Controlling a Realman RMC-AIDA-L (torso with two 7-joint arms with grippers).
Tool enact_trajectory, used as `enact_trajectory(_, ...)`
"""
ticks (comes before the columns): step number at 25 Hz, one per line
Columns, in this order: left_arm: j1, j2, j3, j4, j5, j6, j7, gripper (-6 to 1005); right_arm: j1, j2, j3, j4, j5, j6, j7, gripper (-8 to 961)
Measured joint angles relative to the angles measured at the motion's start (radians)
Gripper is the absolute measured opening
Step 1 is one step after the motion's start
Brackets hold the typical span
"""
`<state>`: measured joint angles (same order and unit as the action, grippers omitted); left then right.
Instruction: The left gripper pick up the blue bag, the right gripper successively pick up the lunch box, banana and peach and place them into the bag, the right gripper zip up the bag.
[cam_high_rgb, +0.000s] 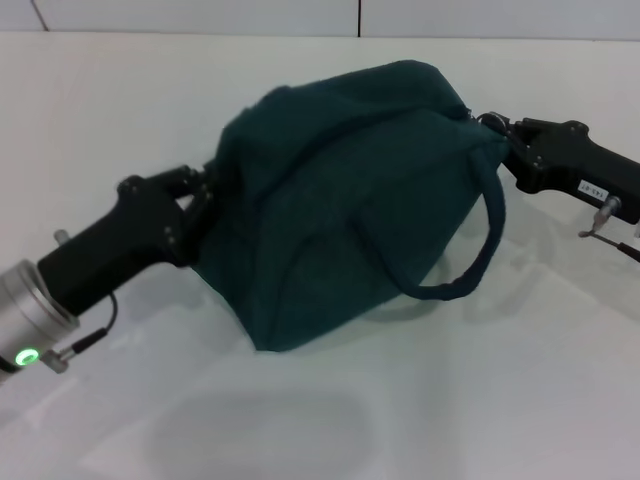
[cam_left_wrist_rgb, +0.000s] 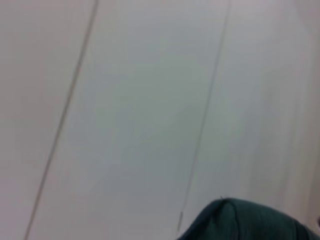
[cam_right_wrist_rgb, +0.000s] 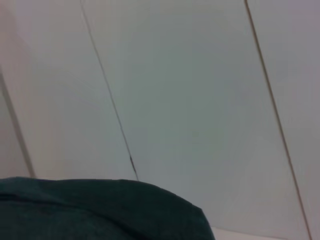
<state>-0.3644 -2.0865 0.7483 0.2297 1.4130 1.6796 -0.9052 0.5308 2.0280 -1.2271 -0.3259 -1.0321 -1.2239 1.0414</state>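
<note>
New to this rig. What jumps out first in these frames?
The blue bag dominates the middle of the head view, held up off the white table, one loop handle hanging down its right side. The left gripper is at its left edge and the right gripper at its upper right corner. No lunch box, banana or peach shows in any view.

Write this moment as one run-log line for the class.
blue bag: held off table, looks closed | left gripper: at bag's left end | right gripper: at bag's right end | contents: hidden
</note>
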Motion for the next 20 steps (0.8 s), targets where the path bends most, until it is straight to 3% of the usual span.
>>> enact_trajectory(7, 0.017, 0.015, 0.0, 0.065, -0.077, 0.018, -0.061, 114, -0.018, -0.001, 0.002, 0.001, 0.001, -0.006, -0.013, 16)
enact_trajectory(10, 0.029, 0.02, 0.0, 0.141, -0.086, 0.019, -0.113, 216, -0.02, -0.002, 0.001, 0.001, 0.001, -0.01, -0.014, 16)
enact_trajectory(15, 0.014, 0.019, 0.026, 0.38, -0.01, 0.006, -0.285, 369, -0.024, -0.001, 0.001, 0.001, 0.001, -0.021, -0.014, 16)
enact_trajectory(20, -0.08, 0.004, 0.037, 0.648, 0.199, -0.062, -0.593, 443, -0.034, 0.0, 0.001, 0.004, 0.001, -0.031, -0.014, 16)
